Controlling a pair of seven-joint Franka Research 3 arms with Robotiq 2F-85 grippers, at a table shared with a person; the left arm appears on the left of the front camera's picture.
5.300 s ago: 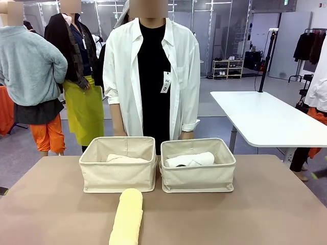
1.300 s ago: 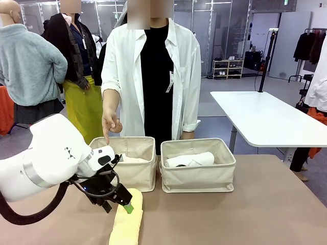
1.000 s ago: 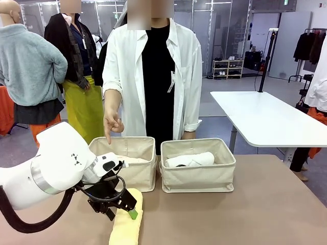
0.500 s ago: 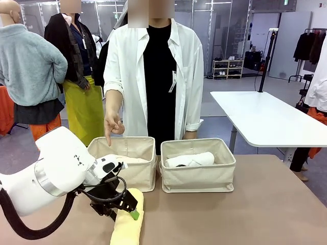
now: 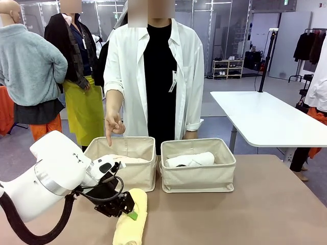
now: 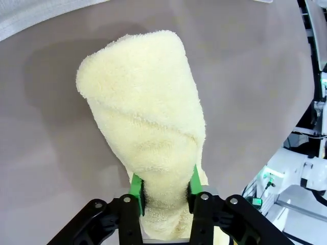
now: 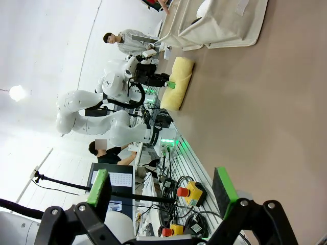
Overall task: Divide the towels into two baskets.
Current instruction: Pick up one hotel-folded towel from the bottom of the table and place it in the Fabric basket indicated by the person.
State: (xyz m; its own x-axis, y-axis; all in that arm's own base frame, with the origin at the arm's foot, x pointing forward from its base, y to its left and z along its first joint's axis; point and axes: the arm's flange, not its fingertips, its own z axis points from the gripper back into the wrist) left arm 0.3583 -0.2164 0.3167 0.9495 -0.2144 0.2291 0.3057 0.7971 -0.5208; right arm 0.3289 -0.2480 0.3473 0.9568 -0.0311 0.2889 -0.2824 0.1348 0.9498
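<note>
Yellow towel (image 5: 131, 218) lies on the table (image 5: 245, 214), on the robot's side of the left basket (image 5: 122, 162), apart from its front wall. Its long axis runs roughly from the robot's edge toward the baskets, slightly slanted. The left claw (image 5: 129, 212) is clamped across the roll; in the left wrist view the green pads (image 6: 136, 188) pinch the terry on both sides and the cloth dents in between them. We cannot tell whether the roll is lifted yet.

The relation we judge the next move turns on: the left basket sits just beyond the towel's far end, so the carry is a short one forward and up over the soft front wall. The left arm is on the towel; the right claw (image 7: 161, 191) stands with its jaws apart, well away, looking along the table from the side.

Left basket holds a pale towel (image 5: 125, 160), colour hard to call. Right basket (image 5: 198, 166) holds a white towel (image 5: 190, 160); something dark shows beneath it, too little to name. The person's hand (image 5: 113, 125) points a finger down at the left basket's far rim.

Materials: towel is thick looped terry, soft, rolled to a cylinder with a loose flap at the end. Baskets are beige canvas, rectangular, with limp upright sides. Table is matt brown, smooth.
</note>
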